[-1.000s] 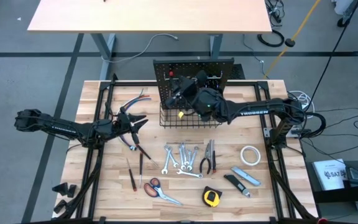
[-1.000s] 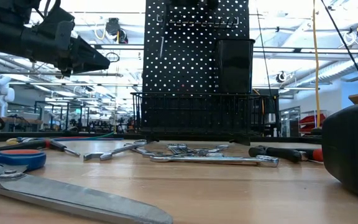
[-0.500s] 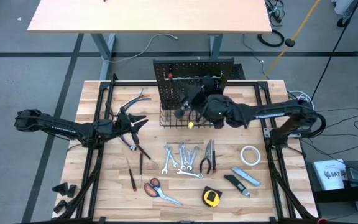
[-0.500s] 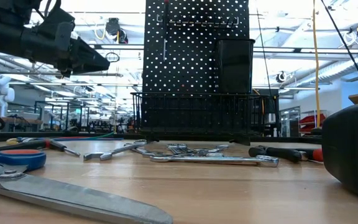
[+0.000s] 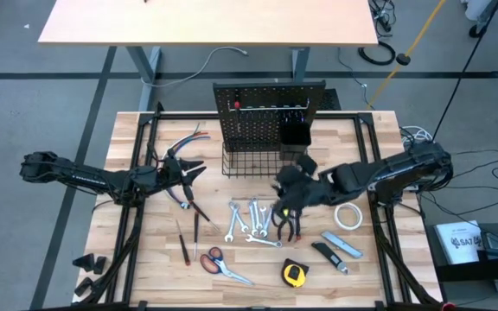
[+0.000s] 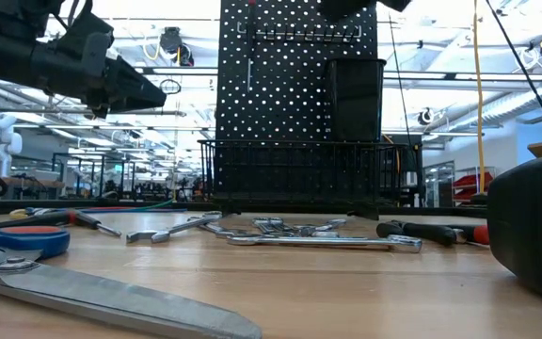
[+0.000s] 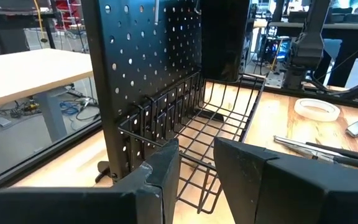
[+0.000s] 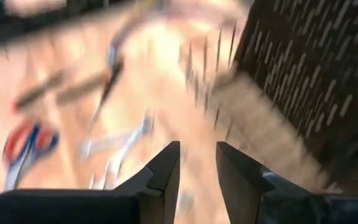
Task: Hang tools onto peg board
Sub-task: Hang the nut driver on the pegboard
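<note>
The black peg board (image 5: pixel 271 105) stands at the table's far middle, with a wire basket (image 5: pixel 251 160) at its base and a black cup (image 5: pixel 295 134). A red-handled screwdriver (image 6: pixel 249 56) hangs on it, shaft down. Wrenches (image 5: pixel 253 220), pliers (image 5: pixel 293 223), scissors (image 5: pixel 221 263), a yellow tape measure (image 5: pixel 294 275), a utility knife (image 5: pixel 342 245), a tape roll (image 5: pixel 347 216) and several screwdrivers (image 5: pixel 187 242) lie flat on the table. My right gripper (image 5: pixel 284 209) is open and empty, high above the pliers and wrenches. My left gripper (image 5: pixel 197 169) is open and empty, left of the basket.
A bundle of coloured wires (image 5: pixel 188 138) lies left of the peg board, behind my left gripper. Black frame rails (image 5: pixel 137 173) run along the table's left and right sides. Bare wood shows between the basket and the row of tools.
My right gripper has drawn back from the top of the peg board and gone toward the table's near edge, ending above the pliers and wrenches. The screwdriver on the board, slanted at first, now hangs straight down.
</note>
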